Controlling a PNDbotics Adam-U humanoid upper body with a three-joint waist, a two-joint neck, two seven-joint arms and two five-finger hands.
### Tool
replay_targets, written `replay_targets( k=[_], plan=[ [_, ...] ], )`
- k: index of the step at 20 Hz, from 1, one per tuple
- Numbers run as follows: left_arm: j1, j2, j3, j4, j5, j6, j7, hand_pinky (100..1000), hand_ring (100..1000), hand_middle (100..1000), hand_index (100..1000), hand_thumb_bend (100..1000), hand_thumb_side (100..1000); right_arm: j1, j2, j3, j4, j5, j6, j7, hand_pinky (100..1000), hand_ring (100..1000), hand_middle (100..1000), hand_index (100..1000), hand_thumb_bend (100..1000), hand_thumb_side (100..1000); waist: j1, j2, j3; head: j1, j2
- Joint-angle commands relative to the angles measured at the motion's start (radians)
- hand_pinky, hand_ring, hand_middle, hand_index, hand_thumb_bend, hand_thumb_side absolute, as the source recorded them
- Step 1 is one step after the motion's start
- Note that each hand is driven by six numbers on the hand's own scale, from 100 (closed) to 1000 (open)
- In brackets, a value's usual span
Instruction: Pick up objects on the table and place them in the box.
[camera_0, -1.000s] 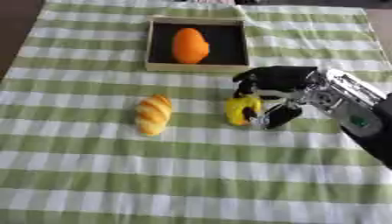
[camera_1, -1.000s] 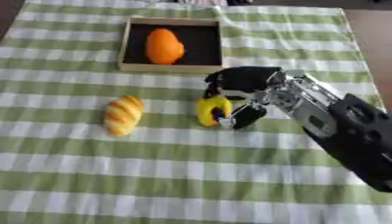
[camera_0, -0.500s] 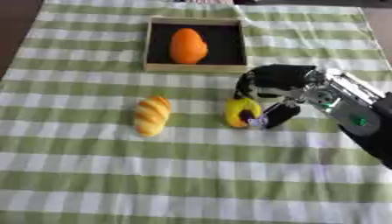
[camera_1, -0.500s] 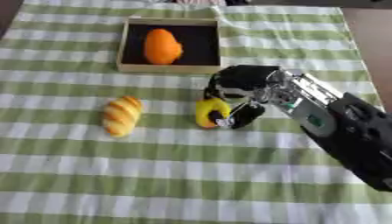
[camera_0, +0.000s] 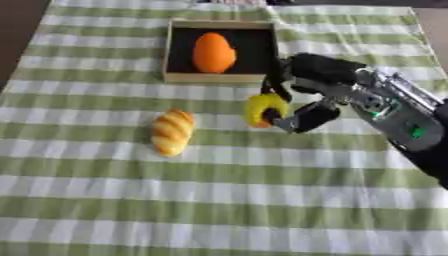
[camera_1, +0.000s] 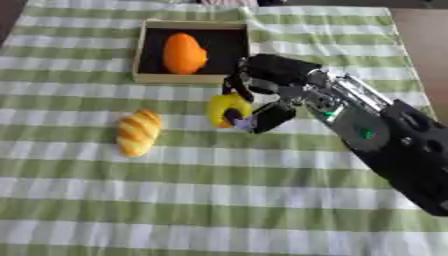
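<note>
Right hand (camera_0: 319, 95) at frame centre, fingers and thumb curled round yellow object (camera_0: 263, 109), box (camera_0: 175, 77) just above.

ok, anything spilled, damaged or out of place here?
Nothing stands out. The orange object sits inside the box, the bread lies intact on the cloth, and the right hand is curled round the yellow object.
</note>
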Motion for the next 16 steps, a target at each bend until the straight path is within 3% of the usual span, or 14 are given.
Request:
replay_targets(
  k=[1, 9, 16],
  plan=[
    [-0.01, 0.021, 0.0, -0.004, 0.004, -0.01, -0.002, 748, 728, 626, 822, 100, 568, -0.024, -0.056, -0.041, -0.043, -0.048, 0.024, -0.029, 839, 717, 269, 402, 100, 229, 0.004, -0.021, 0.006, -0.011, -0.001],
    [-0.019, 0.022, -0.001, -0.002, 0.005, -0.014, -0.006, 748, 726, 625, 822, 100, 567, -0.031, -0.105, -0.093, -0.03, -0.14, 0.065, -0.142, 845, 713, 247, 378, 100, 201, -0.008, -0.009, 0.032, -0.032, -0.025],
    [-0.026, 0.019, 0.001, -0.003, 0.008, -0.011, -0.012, 748, 725, 624, 822, 100, 568, -0.031, -0.11, -0.097, -0.04, -0.155, 0.068, -0.158, 838, 708, 246, 377, 100, 203, -0.016, 0.001, 0.036, -0.038, -0.038]
  ],
)
